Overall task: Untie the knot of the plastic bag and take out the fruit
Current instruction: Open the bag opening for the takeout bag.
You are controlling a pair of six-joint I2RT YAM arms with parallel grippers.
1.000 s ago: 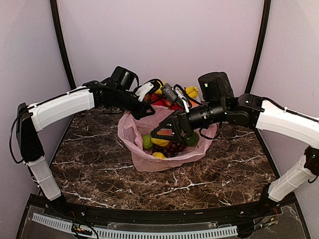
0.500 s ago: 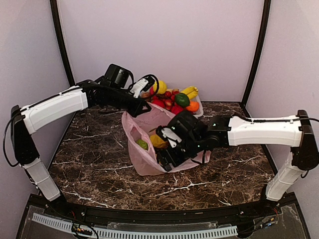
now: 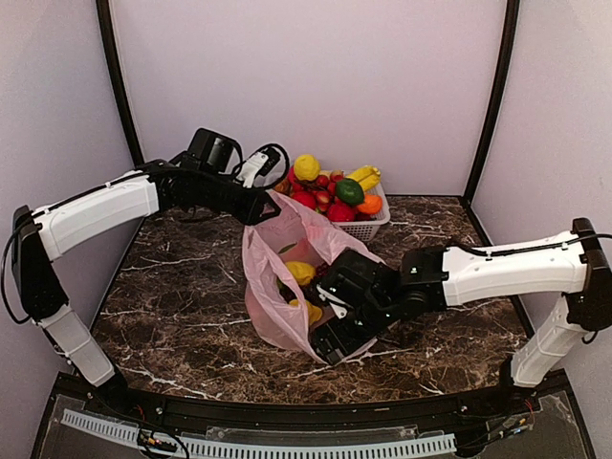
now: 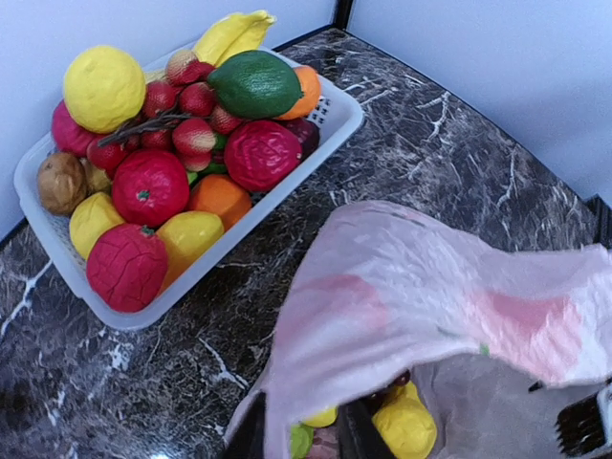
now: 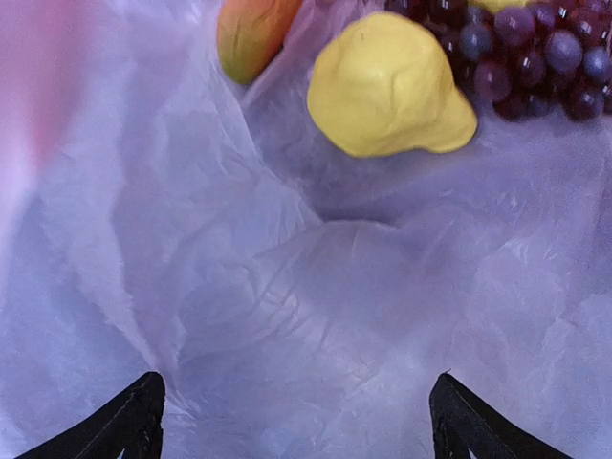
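While the plastic bag [image 3: 273, 287], mid-table, holds yellow fruit [image 5: 387, 86] and grapes [image 5: 521, 53], your right gripper [image 5: 296, 382] sits spread inside it, grasping nothing. Your left gripper [image 4: 304, 426] at its far rim: grip cannot be told. Far: white basket [image 4: 325, 134] of fruit; marble table [image 3: 172, 296], lilac walls [image 3: 306, 76].

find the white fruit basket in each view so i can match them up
Top external: the white basket stands at the back centre of the table, just behind the pink bag.
Left wrist: the basket fills the upper left, with the bag at lower right.
Right wrist: not in it; only the bag's inside, a yellow fruit, an orange-green fruit and grapes.
Shared landmark: the pink bag.
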